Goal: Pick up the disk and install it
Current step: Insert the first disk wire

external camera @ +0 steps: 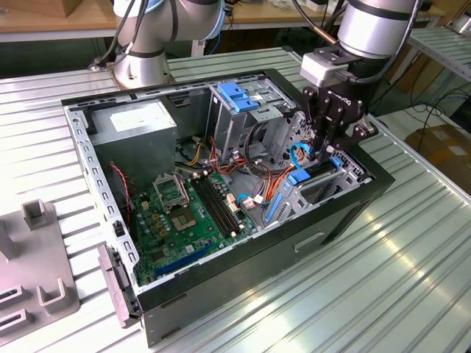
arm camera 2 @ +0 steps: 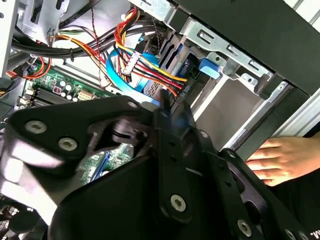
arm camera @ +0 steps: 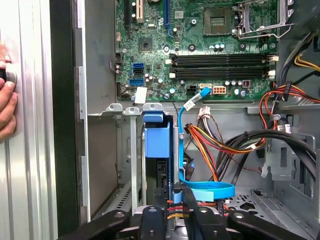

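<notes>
Inside the open computer case [external camera: 346, 202], at its corner on the exterior view's right: the disk [arm camera: 159, 145], standing on edge in a metal drive bay, its blue frame uppermost. Tool [external camera: 321, 151]: directly above the disk, fingers narrow, reaching down to the disk's top edge among the cables; whether they grip it cannot be told. Thin blue cable [arm camera: 210, 191]: looped just beside the disk. Green circuit board [external camera: 191, 217]: flat on the case floor, beside the bay. Tall metal cage with blue tab [external camera: 237, 95]: behind the bay. A person's hand [arm camera 2: 282, 160]: resting against the case's outer wall. Ribbed metal surface [external camera: 412, 272]: beneath the case.
</notes>
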Robot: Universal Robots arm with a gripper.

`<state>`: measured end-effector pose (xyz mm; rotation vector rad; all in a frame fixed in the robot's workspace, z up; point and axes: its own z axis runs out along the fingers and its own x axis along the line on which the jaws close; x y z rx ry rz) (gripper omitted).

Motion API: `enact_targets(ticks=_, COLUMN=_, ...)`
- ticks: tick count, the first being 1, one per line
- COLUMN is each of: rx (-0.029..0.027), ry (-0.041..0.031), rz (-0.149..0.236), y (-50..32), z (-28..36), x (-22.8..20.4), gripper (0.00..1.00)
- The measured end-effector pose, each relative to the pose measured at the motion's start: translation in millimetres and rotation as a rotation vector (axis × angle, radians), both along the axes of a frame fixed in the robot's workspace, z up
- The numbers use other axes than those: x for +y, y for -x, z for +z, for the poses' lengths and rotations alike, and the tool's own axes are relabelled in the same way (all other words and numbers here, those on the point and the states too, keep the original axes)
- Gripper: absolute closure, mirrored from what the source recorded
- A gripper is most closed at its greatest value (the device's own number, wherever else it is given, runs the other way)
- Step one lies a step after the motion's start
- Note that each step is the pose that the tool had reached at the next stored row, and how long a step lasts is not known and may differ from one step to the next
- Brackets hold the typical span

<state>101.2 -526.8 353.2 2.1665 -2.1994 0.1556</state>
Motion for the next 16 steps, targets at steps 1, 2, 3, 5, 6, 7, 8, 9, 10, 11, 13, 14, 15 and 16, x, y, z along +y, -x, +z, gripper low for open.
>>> enact_targets(ticks=1, rx=-0.0001, ry=0.0002, rz=0.0, y=0.0, z=0.0, x=0.0, gripper=0.7)
enact_targets(ticks=2, rx=-0.0016, ry=0.0001, rz=0.0, y=-0.1, z=-0.4, x=0.0, gripper=0.7)
enact_targets(ticks=3, rx=-0.0034, ry=0.0, rz=0.0, y=-0.1, z=-0.7, x=-0.1, gripper=0.7)
enact_targets(ticks=5, rx=-0.0067, ry=0.0, rz=0.0, y=-0.1, z=-1.5, x=-0.1, gripper=0.7)
enact_targets(ticks=6, rx=-0.0068, ry=-0.0005, rz=0.0, y=-0.1, z=-1.5, x=-0.2, gripper=0.7)
enact_targets(ticks=7, rx=-0.0069, ry=-0.0018, rz=0.0, y=-0.1, z=-1.5, x=-0.2, gripper=0.7)
enact_targets(ticks=8, rx=-0.0069, ry=-0.0031, rz=0.0, y=-0.1, z=-1.6, x=-0.3, gripper=0.7)
enact_targets(ticks=9, rx=-0.0069, ry=-0.0036, rz=0.0, y=-0.2, z=-1.6, x=-0.3, gripper=0.7)
enact_targets(ticks=10, rx=-0.0069, ry=-0.0036, rz=0.0, y=-0.2, z=-1.6, x=-0.3, gripper=0.7)
enact_targets(ticks=11, rx=-0.0069, ry=-0.0037, rz=0.0, y=-0.2, z=-1.6, x=-0.4, gripper=0.7)
enact_targets(ticks=13, rx=-0.0068, ry=-0.0038, rz=0.0, y=-0.2, z=-1.6, x=-0.4, gripper=0.7)
enact_targets(ticks=14, rx=-0.0067, ry=-0.0038, rz=0.0, y=-0.2, z=-1.6, x=-0.4, gripper=0.71)
enact_targets(ticks=15, rx=-0.0065, ry=-0.0039, rz=0.0, y=-0.2, z=-1.5, x=-0.4, gripper=0.78)
enact_targets(ticks=16, rx=-0.0062, ry=-0.0039, rz=0.0, y=-0.2, z=-1.4, x=-0.4, gripper=0.84)
